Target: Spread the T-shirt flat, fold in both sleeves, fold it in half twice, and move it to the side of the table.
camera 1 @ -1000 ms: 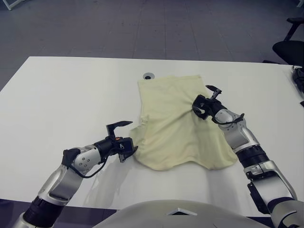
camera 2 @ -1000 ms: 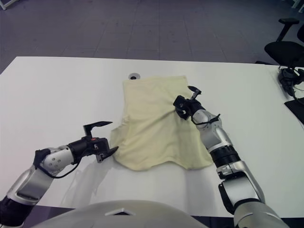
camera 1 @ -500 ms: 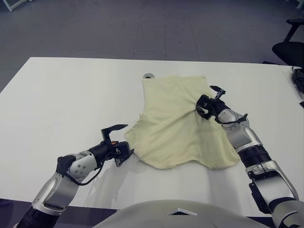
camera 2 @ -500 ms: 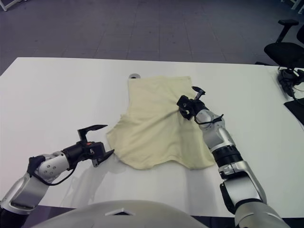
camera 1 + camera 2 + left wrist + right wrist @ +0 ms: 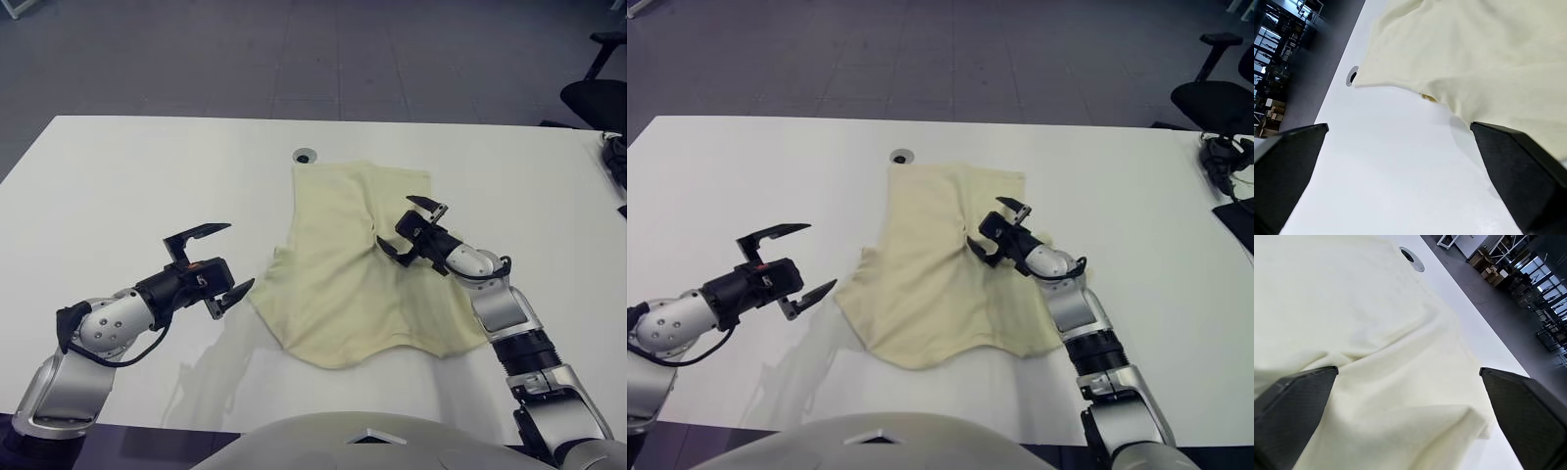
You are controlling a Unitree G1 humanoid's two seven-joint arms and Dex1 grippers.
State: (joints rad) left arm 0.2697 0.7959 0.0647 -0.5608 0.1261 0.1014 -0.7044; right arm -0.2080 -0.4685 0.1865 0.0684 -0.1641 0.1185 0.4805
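Left eye view puts the pale T-shirt (image 5: 333, 269) rumpled at centre frame on the white counter (image 5: 147, 166). Just left of it the left tool (image 5: 241, 255) gapes open. The right tool (image 5: 400, 227), fingers apart, sits over the cloth's middle.

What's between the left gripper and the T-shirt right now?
Only bare table: a strip of white top separates the left gripper from the edge of the T-shirt, seen in the left eye and left wrist views.

Bright, even overhead light; soft shadows, faint sheen on table (image 5: 118, 196).
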